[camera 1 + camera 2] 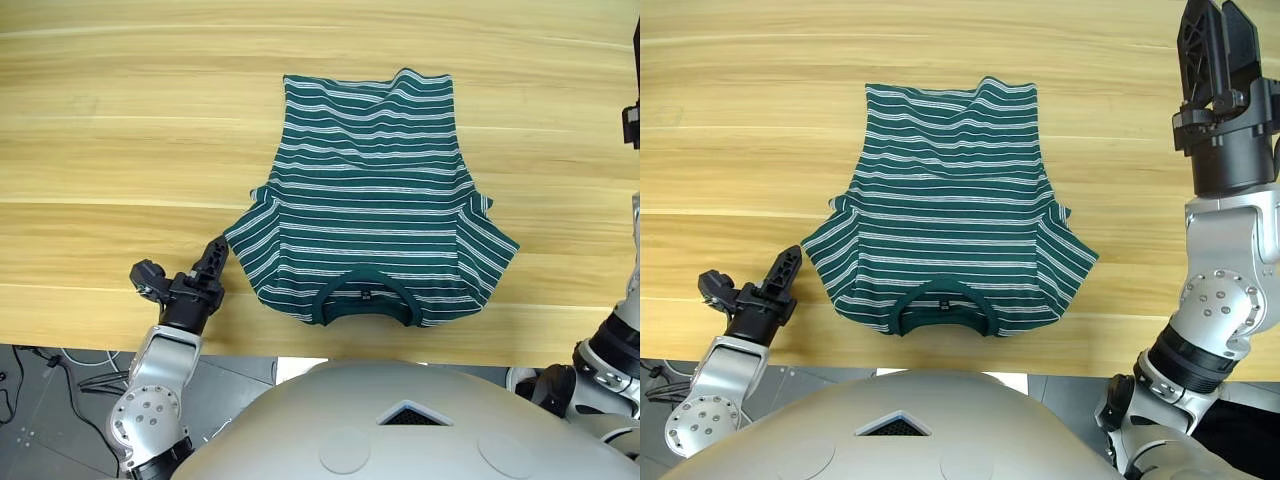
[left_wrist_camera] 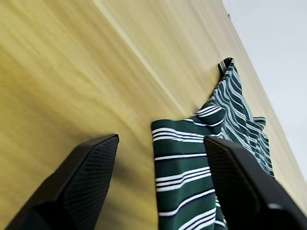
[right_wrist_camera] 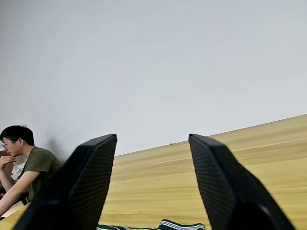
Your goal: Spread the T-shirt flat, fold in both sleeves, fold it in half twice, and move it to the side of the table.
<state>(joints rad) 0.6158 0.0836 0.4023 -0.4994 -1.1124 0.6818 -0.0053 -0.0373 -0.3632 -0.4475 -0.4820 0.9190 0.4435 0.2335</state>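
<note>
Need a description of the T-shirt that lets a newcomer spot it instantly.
Start at the light wooden table. Near its front edge, roughly centred, lies the T-shirt, collar toward the robot. It is dark green with thin white stripes, the only fabric beside the black left gripper.

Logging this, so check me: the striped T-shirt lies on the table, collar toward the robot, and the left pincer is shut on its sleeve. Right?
No: the left pincer is open near the sleeve, as the left wrist view shows. The rest holds.
</note>
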